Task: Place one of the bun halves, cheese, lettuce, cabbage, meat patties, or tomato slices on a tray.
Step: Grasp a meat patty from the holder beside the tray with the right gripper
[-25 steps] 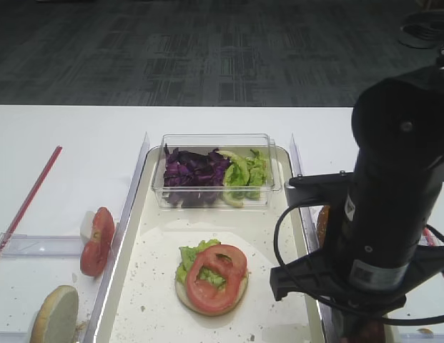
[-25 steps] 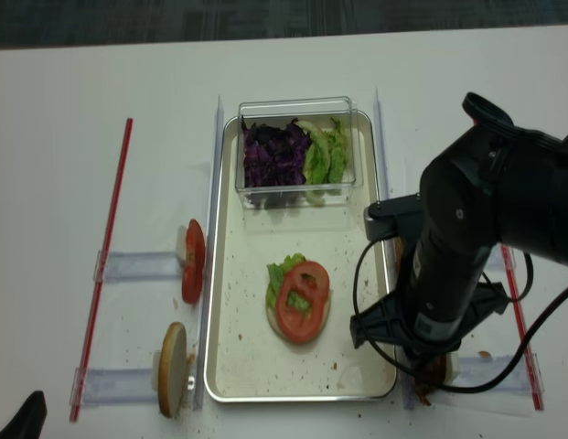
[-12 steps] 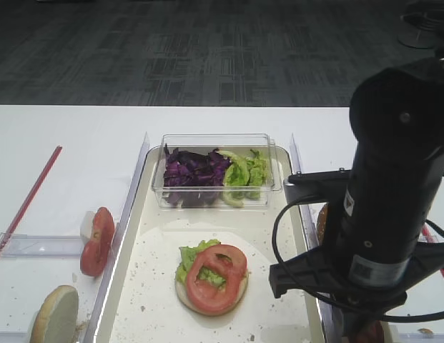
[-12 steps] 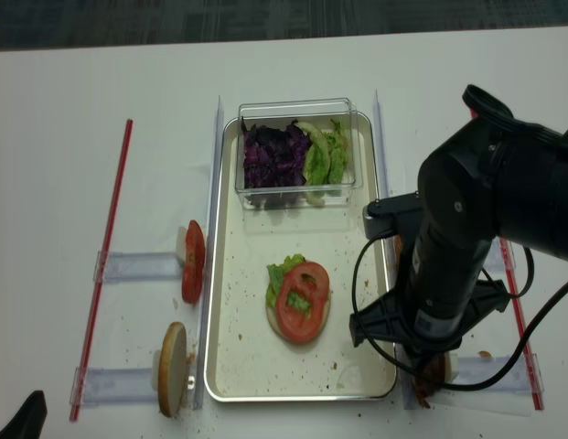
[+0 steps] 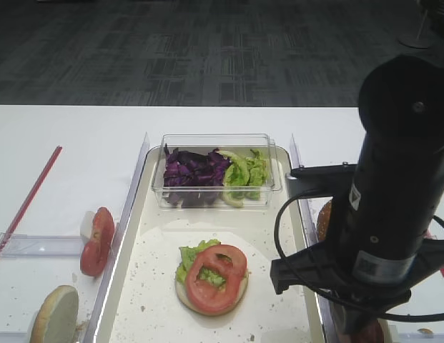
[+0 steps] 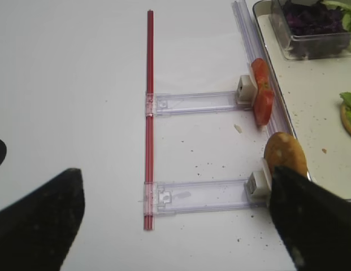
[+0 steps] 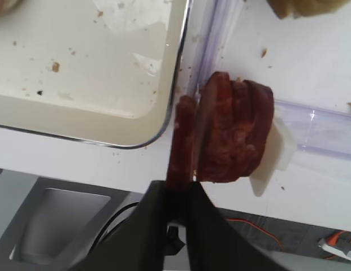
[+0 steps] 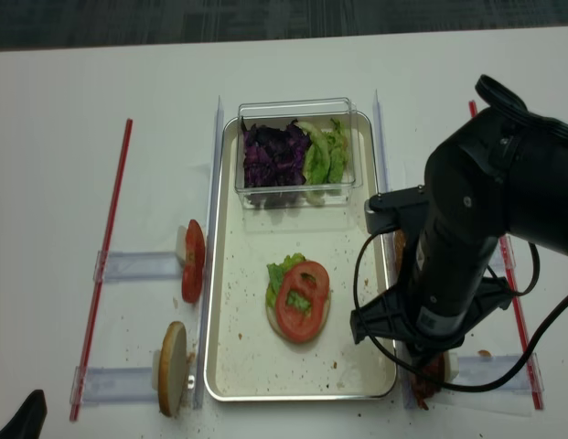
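Your right tool [image 7: 183,186] is pressed together on 1 meat patty [image 7: 182,141], pinching it edge-on at the left end of the row of meat patties [image 7: 234,135]. In the right wrist view that row stands on edge against a small white stop [image 7: 271,161] on a clear plastic rail [image 7: 322,132], just outside the rounded lower right corner of the tray [image 7: 164,121]. The pinched patty is nearest the tray rim, and a thin gap shows between it and the next one.

From above, your right arm [image 8: 466,247] hangs over the right edge of the tray [image 8: 229,366] and hides most of that row; only a dark red bit shows below it.

On the tray a bun half [image 5: 211,296] lies cut face up with lettuce [image 5: 189,257] on it and 1 of the tomato slices [image 5: 216,277] on top. At the far end of the tray sits a clear plastic box [image 5: 216,171] with cabbage [image 5: 193,171] on its left side and more lettuce on its right.

Left of the tray, on the white bench [image 8: 82,110], 1 tomato slice stands on edge at 1 rail, and another bun half [image 8: 172,368] stands on edge at the nearer rail. A red strip [image 8: 105,247] runs along the far left.

Your left tool [image 6: 164,226] is spread wide, its 2 dark fingers [image 6: 39,220] blurred in the lower corners of its own view, above bare bench and holding nothing.
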Controlling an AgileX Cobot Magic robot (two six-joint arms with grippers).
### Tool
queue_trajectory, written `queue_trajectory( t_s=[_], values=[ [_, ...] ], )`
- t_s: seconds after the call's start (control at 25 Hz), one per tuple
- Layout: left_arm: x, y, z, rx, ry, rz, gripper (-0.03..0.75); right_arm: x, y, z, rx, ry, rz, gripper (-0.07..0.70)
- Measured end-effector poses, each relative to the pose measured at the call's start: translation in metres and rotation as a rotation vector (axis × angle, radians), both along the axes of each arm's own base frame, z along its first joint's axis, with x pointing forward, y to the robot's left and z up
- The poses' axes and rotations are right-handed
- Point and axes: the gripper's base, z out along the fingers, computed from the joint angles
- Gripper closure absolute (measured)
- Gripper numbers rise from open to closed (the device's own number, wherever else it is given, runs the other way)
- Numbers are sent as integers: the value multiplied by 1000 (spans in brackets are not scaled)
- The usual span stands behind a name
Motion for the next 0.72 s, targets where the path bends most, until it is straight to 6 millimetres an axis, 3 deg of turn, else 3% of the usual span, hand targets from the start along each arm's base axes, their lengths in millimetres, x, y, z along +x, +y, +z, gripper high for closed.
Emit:
queue_trajectory(
  t_s=[0.24, 0.56, 0.72],
  values=[
    [0, 0, 0, 0, 0, 0, 104, -1, 0, 3, 2, 1, 1, 515],
    [0, 0, 0, 0, 0, 0, 103, 6, 6, 29, 52, -52, 7, 515],
    [0, 0, 0, 0, 0, 0, 103, 7, 6, 31, 52, -53, 8, 515]
  ],
)
